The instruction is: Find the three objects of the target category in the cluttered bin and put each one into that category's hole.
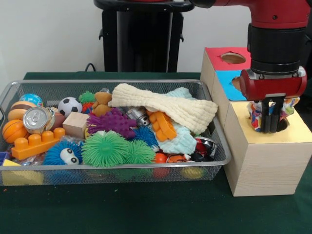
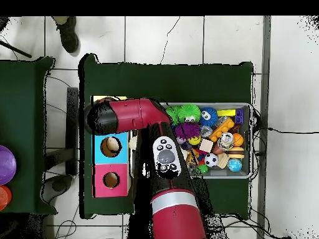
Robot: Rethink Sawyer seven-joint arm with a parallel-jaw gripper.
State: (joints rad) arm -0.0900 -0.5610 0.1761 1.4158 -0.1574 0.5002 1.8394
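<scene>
Green-clothed bench (image 1: 146, 209) carries the mesh bin (image 1: 214, 141) beside the sorting box (image 1: 263, 161), where the jaws (image 1: 271, 127), clamped on a multicoloured toy (image 1: 254, 117), hold it at the yellow section's hole for dropping.

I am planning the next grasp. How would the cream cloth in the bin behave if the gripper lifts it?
The cream cloth drapes and sags over the toys beneath, so it is probably floppy and light. It may droop from the gripper and perhaps drag the orange toy below.
</scene>
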